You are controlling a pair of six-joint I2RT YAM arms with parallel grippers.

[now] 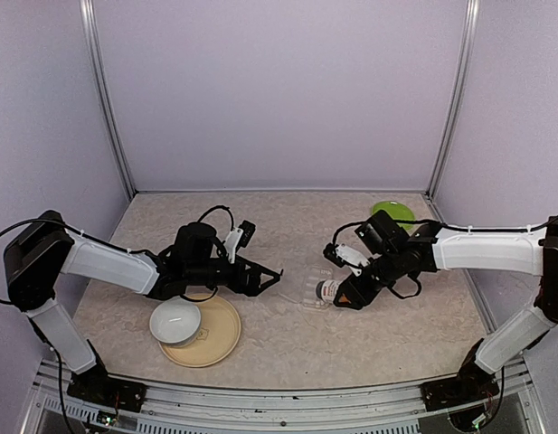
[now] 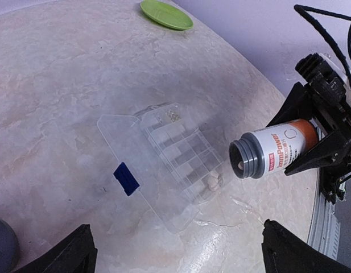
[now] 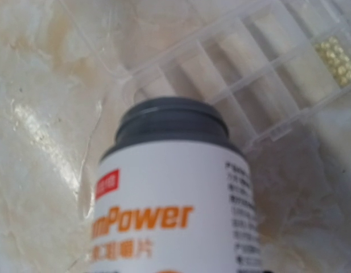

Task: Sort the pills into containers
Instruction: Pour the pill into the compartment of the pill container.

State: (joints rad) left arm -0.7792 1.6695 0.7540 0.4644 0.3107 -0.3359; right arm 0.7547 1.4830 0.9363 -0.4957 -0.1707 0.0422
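Tilted bottle [image 3: 169,199], mouth toward pill box [image 2: 184,151]

The bottle [image 2: 277,149] is white with orange lettering and a grey neck. The clear pill box [image 2: 181,153] bears a blue sticker [image 2: 126,178]. The table [image 2: 61,85] is marbled beige.

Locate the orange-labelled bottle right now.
The orange-labelled bottle is right of centre on the table in the top view, held sideways in the right gripper, its grey end pointing at the edge of the open clear pill box.
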